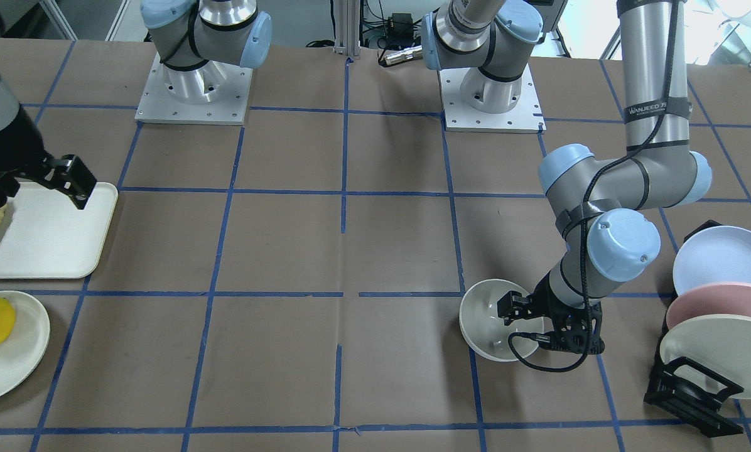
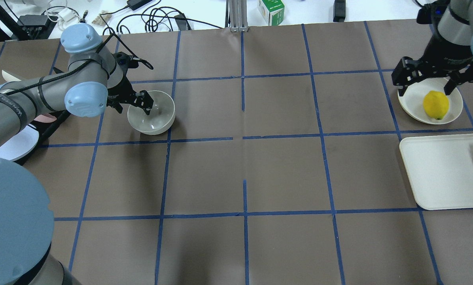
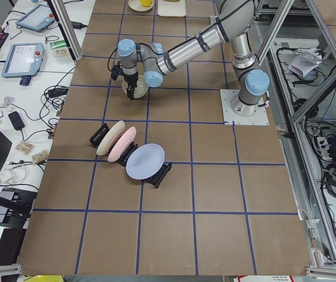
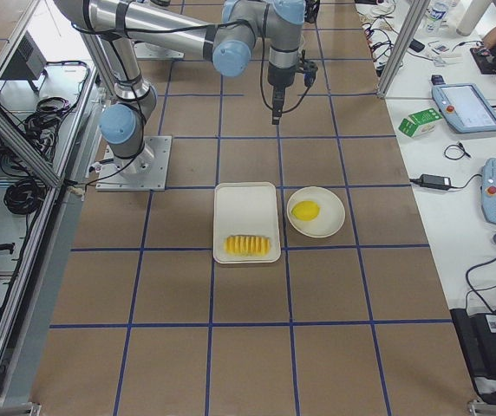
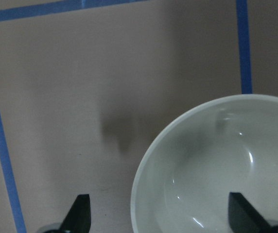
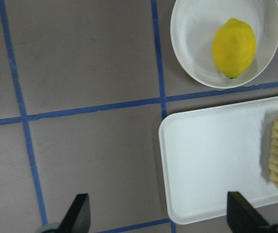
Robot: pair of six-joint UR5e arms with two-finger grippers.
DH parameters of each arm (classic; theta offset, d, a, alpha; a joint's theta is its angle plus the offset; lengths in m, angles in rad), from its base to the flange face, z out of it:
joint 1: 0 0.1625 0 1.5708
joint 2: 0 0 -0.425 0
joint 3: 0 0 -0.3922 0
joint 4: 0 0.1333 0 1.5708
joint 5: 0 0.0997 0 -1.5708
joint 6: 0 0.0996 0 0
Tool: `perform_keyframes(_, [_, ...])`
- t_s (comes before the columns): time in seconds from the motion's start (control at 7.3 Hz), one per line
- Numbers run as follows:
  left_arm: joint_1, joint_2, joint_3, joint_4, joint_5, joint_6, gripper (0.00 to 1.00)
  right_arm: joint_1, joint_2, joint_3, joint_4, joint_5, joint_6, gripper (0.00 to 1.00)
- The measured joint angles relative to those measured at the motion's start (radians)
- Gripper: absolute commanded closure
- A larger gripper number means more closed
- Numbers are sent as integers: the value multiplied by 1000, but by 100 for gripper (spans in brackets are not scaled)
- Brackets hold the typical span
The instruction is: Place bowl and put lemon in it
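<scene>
The left gripper (image 5: 158, 204) has its jaws spread wide above the rim of the bowl (image 2: 151, 118), 1 finger over the inside and 1 over the outside, pinching nothing. The bowl sits on the tabletop (image 2: 284, 174), though I cannot tell whether it rests quite level. The risk is a sideways pull-out from lower down — the inner finger would likely hook the thin glossy rim and tip or drag the bowl. Well apart from the bowl, the lemon (image 2: 436, 104) lies on a round cream plate (image 2: 410, 105), with the right gripper (image 6: 157, 206) raised near it, jaws spread and empty. The lemon looks smooth and oval, so an off-centre pinch could squirt it loose — and a release high over the bowl might bounce it out.
</scene>
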Motion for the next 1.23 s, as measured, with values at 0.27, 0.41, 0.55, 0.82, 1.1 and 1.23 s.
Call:
perform_keyframes(0.27, [1,-21,1,10,-20,-5,75,-115,98,-3,-148,4,-199,0])
perform_keyframes(0.41, [2,-25,4,11,-32,-6,100,-152,152,-6,-210,5,-255,0])
perform_keyframes(0.55, [4,-25,6,12,-42,-7,100,-183,201,-10,-248,5,-281,0])
perform_keyframes(0.82, [27,-24,8,12,-93,-10,100,-211,286,-18,-276,5,-298,5])
perform_keyframes(1.1, [43,-13,9,6,-131,-23,100,-223,358,-36,-281,5,-324,1])
perform_keyframes(1.23, [37,1,8,-2,-156,-65,100,-225,388,-54,-281,5,-331,0])
